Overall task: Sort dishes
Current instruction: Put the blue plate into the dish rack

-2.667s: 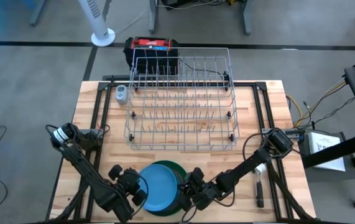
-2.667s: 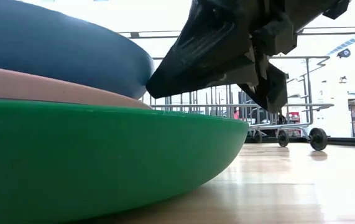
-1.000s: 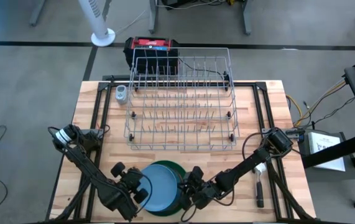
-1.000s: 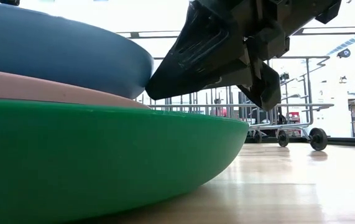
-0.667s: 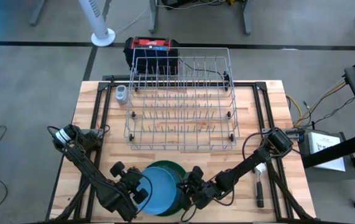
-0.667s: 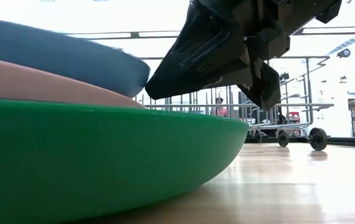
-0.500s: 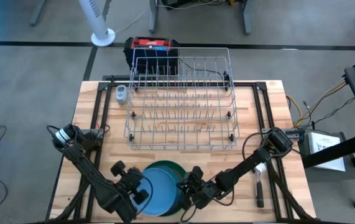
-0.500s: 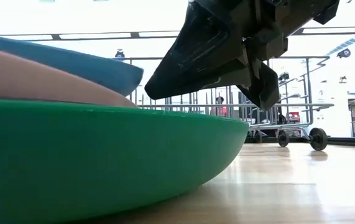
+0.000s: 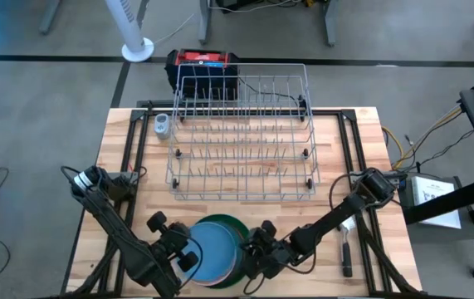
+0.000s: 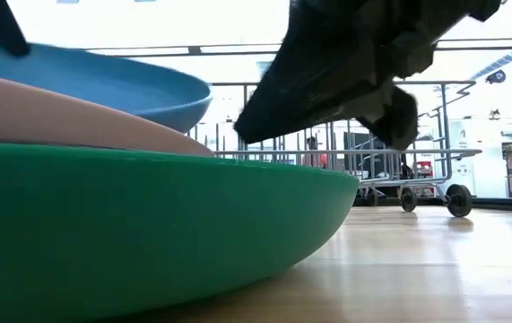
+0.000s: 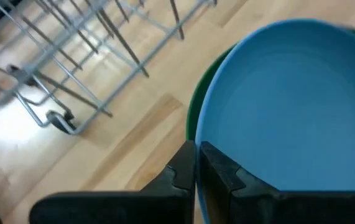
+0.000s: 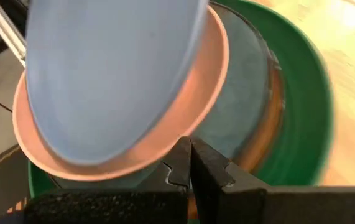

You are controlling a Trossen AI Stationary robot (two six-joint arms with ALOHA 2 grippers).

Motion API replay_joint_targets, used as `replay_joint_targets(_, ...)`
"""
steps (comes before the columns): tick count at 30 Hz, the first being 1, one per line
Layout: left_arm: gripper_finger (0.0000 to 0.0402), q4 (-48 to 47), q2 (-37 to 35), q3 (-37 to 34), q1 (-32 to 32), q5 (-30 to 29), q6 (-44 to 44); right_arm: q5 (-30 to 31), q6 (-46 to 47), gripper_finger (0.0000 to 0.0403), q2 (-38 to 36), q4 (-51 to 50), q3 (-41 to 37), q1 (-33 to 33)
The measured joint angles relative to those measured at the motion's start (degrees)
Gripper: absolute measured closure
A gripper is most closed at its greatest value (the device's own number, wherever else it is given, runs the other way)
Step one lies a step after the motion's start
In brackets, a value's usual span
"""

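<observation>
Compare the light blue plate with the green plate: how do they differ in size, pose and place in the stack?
The light blue plate is smaller; the green plate shows round it. The blue one is tilted, its edge clamped by the left tool; the green one lies flat on the table, bottommost. Both are round.

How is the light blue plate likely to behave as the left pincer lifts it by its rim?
The light blue plate looks rigid, so it should not flex. Pinched only at its edge by the left pincer, with its far side tilted above the pink plate, it may pivot or sag. Its smooth surface looks somewhat slippery.
</observation>
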Motion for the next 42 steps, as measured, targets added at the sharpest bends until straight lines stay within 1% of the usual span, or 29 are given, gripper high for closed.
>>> replay_joint_targets(5,0.0400,-2.39,0.00,3.32,0.00,-2.71,2.39,-0.11,3.43,0.0403,-1.90,-6.51,0.00,1.15)
replay_joint_targets(8,0.0400,-2.73,0.00,4.51,0.00,-4.08,4.33,0.96,4.93,0.0403,-3.32,-9.54,0.00,1.78)
replay_joint_targets(14,0.0401,-2.81,0.00,5.14,0.00,-5.09,6.61,8.56,8.65,0.0403,-7.29,-14.71,0.00,3.32)
replay_joint_targets(18,0.0401,-2.36,0.24,5.09,-0.27,-7.74,10.66,11.19,5.53,0.0403,-9.34,-12.99,0.02,4.73)
replay_joint_targets(25,0.0401,-1.82,0.66,6.08,-1.23,-16.04,18.58,14.03,2.83,0.0403,-10.55,-12.60,0.07,6.26)
replay_joint_targets(27,0.0401,-1.82,0.66,6.95,-1.59,-18.46,22.36,14.23,2.73,0.0403,-10.93,-13.13,0.07,6.32)
replay_joint_targets(31,0.0401,-2.43,0.92,9.34,-2.25,-25.67,29.74,15.41,2.66,0.0403,-13.30,-15.66,0.06,6.84)
replay_joint_targets(35,0.0401,-5.19,0.92,13.27,-1.99,-33.37,33.31,18.81,2.50,0.0403,-15.84,-18.21,0.04,7.64)
replay_joint_targets(38,0.0401,-7.93,0.92,17.24,-1.32,-37.59,37.63,22.01,0.97,0.0403,-17.55,-18.92,0.04,8.00)
replay_joint_targets(42,0.0401,-8.18,0.68,22.32,0.23,-43.80,46.63,26.42,-2.58,0.0403,-18.71,-19.11,0.04,8.14)
